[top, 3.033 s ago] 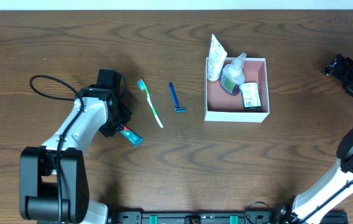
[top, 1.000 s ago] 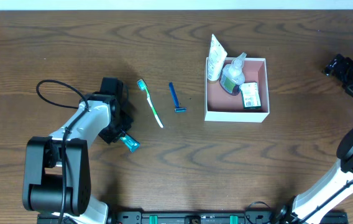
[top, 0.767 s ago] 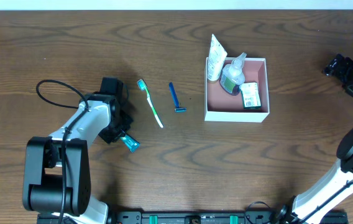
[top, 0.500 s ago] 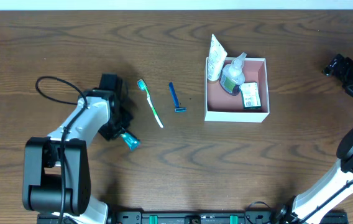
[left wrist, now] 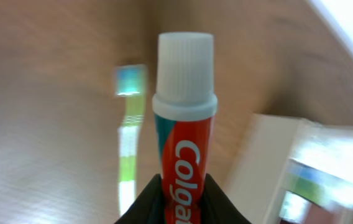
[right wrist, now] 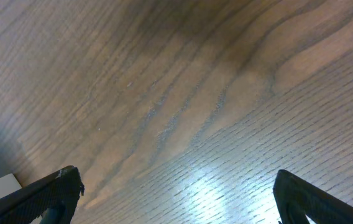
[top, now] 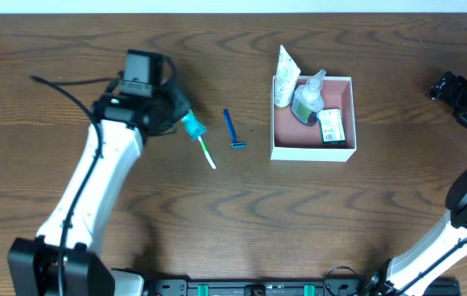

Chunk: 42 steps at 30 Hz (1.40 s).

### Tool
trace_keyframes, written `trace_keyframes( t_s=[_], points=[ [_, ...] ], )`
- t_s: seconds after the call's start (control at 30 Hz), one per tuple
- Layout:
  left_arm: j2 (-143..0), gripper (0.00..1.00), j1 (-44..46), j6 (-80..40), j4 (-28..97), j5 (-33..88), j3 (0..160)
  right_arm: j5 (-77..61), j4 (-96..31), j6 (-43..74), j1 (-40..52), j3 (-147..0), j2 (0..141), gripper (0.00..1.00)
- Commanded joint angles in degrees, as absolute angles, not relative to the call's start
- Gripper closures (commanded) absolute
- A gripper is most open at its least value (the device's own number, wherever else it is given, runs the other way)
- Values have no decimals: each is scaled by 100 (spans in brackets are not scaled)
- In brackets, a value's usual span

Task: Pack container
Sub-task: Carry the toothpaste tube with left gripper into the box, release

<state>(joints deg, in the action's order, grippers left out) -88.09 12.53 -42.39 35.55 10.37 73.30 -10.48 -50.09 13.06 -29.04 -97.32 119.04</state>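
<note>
From overhead, the left gripper (top: 173, 117) hung over the table (top: 299, 214) left of centre. The toothpaste (top: 191, 127) poked out of it to the right, but how the jaws sat could not be made out from there. The left wrist view settled it: two dark fingers (left wrist: 143, 208) pinched the red tube low down, one on each side, and its white ribbed cap (left wrist: 186, 62) pointed toward the camera. That view also gave the tube's lettering, too small to read from above.

Overhead, the toothbrush (top: 206, 153) lay just beside the tube, its head hidden by the gripper. The wrist view showed that head, blurred, left of the tube. The razor (top: 233, 130) lay between toothbrush and container (top: 313, 153) and was seen only from above.

The container sat right of centre on the table, well apart from both grippers. Overhead showed a bottle (top: 307, 102) and a soap packet (top: 330, 127) inside it, and a white tube (top: 284, 76) leaning at its far-left corner. In the left wrist view the container was only a white blur at the right.

The right gripper (top: 462, 92) sat at the far right edge overhead, its opening unclear. Its own wrist view showed the fingertips (right wrist: 61, 186) at the two lower corners, spread wide, with bare wood between them.
</note>
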Motion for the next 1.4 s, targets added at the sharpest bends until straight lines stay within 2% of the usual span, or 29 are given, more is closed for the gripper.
trace_keyframes(
  t_s=[0.0,0.3,0.5,0.9,1.13,1.37],
  points=[
    [-8700,81,1927,-4117,3124,1155,7439,-1035,-5011,1369,-2919,-9706,11762,1],
    [-9126,81,3581,-3573,1822,451,7437,-1035,-5011,1369,-2919,-9706,11762,1],
    [-9483,81,4235,-3321,1199,-270,7437,-1035,-5011,1369,-2919,-9706,11762,1],
    [-9998,81,4344,-3299,346,-484,7437,-1035,-5011,1369,-2919,-9706,11762,1],
    [-9998,81,4344,-3343,263,-569,7437,-1035,-5011,1369,-2919,-9706,11762,1],
    [-9998,81,4348,-4928,469,-565,7437,-1035,-5011,1369,-2919,-9706,11762,1]
  ],
)
